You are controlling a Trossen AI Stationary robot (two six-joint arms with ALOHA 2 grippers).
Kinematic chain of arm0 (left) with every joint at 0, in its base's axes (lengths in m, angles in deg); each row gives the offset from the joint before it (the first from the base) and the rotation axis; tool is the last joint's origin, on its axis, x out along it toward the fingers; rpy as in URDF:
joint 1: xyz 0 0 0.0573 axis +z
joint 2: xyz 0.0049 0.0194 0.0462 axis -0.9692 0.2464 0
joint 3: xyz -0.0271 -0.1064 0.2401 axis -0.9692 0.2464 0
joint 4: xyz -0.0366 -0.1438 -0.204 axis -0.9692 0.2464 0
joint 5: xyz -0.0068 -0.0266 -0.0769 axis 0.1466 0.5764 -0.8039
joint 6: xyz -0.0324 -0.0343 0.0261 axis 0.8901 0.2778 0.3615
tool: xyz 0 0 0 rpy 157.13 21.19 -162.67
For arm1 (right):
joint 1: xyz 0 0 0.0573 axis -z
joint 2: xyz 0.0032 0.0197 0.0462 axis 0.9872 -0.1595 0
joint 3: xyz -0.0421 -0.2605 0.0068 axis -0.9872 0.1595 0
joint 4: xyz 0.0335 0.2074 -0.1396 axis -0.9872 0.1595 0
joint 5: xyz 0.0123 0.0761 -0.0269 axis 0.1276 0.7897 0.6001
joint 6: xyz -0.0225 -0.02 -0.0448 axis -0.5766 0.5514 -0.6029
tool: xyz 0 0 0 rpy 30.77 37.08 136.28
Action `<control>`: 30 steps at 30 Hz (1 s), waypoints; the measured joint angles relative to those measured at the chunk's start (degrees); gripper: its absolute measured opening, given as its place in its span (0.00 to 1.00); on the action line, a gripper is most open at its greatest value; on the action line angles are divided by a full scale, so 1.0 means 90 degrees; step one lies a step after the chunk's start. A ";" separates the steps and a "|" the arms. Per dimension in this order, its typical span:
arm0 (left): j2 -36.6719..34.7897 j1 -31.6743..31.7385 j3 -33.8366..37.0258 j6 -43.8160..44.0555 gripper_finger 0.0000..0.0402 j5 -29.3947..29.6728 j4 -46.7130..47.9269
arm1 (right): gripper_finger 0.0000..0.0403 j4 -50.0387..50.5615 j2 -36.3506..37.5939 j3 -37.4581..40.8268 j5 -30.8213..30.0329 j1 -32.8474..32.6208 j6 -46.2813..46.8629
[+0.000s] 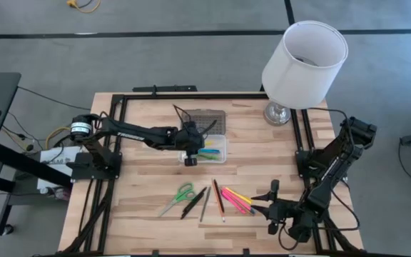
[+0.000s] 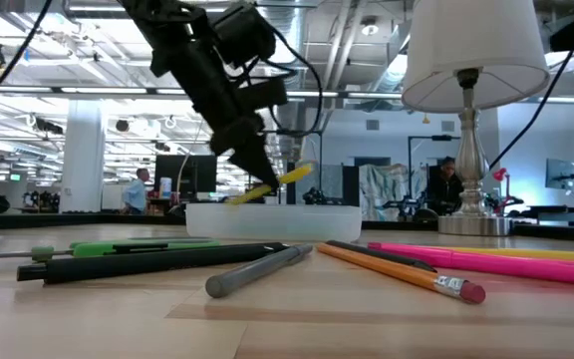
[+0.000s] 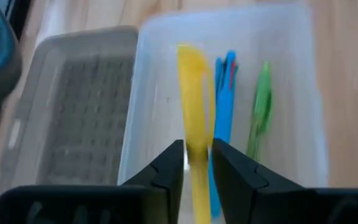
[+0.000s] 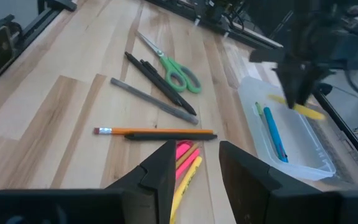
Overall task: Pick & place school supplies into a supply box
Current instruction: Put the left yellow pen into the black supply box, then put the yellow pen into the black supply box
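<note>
The supply box (image 1: pixel 216 155) is a clear case near the table's middle, and its grey ribbed lid (image 1: pixel 205 120) lies open on the far side. A blue pen (image 3: pixel 224 99) and a green one (image 3: pixel 263 106) lie inside. My left gripper (image 1: pixel 190 158) hangs over the box, shut on a yellow pen (image 3: pixel 193 93). Scissors (image 1: pixel 180 194), a black pen (image 1: pixel 193 202), a grey pen (image 1: pixel 205 203), a pencil (image 1: pixel 219 198) and pink and yellow highlighters (image 1: pixel 235 200) lie flat near the front edge. My right gripper (image 1: pixel 272 205) stands open just right of the highlighters. My left gripper pinches the yellow pen's two sides (image 3: pixel 196 146) between its two fingers, nearer the pen's lower end (image 2: pixel 237 197). The fingers slant down from the table's left. The pen is tilted, its longer end (image 2: pixel 302 172) raised, and hangs clear above the box's floor.
A white-shaded lamp (image 1: pixel 302 61) stands at the far right corner. Black frame rails (image 1: pixel 120 128) run along the table's left, right and far edges. Bare wood shows between the box and the row of supplies.
</note>
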 joint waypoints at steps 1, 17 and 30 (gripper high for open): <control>0.0021 0.0000 0.0000 -0.0055 0.22 0.0072 -0.0054 | 0.29 -0.0008 0.0000 0.0000 0.0002 0.0038 0.0000; -0.1004 -0.0735 0.0000 0.0239 0.43 0.0077 0.0912 | 0.29 -0.0163 0.0000 -0.0007 0.2919 0.2221 0.0830; -0.2125 -0.3184 0.1240 0.2571 0.40 0.2075 0.1506 | 0.29 0.0448 0.0000 -0.0010 0.4032 0.2585 0.1910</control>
